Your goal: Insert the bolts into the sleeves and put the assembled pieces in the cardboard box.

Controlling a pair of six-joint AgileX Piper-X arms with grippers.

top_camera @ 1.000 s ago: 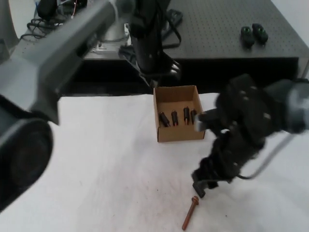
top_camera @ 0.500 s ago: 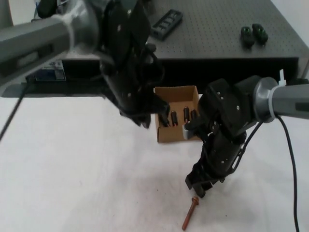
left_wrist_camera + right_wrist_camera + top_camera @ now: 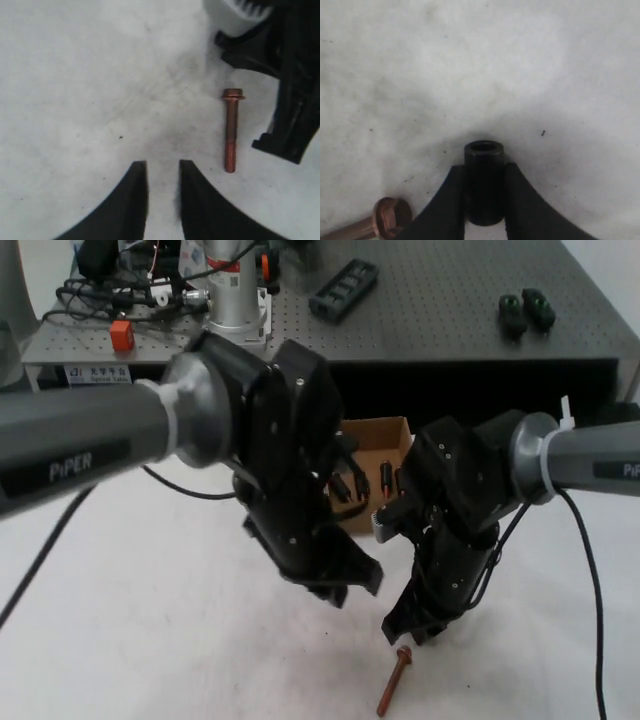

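Observation:
A copper bolt (image 3: 394, 683) (image 3: 231, 131) lies on the white cloth near the front. Just behind its head, my right gripper (image 3: 407, 628) (image 3: 484, 170) points down at the cloth, shut on a short black sleeve (image 3: 484, 155) held upright between its fingers. The bolt's head (image 3: 390, 220) lies beside that sleeve. To the left of the bolt hovers my left gripper (image 3: 350, 582) (image 3: 163, 165), narrowly open, with only cloth showing between its fingers. The cardboard box (image 3: 385, 435) stands behind both arms and is partly hidden by them.
Several black assembled pieces (image 3: 386, 476) stand in the box. A black perforated bench at the back carries a black tray (image 3: 343, 290), two small black parts (image 3: 525, 310), an orange block (image 3: 121, 335) and cables. White cloth lies open at the left and front.
My left arm swung from above the box forward and down, ending low beside the bolt. My right gripper has stayed almost in place behind the bolt's head.

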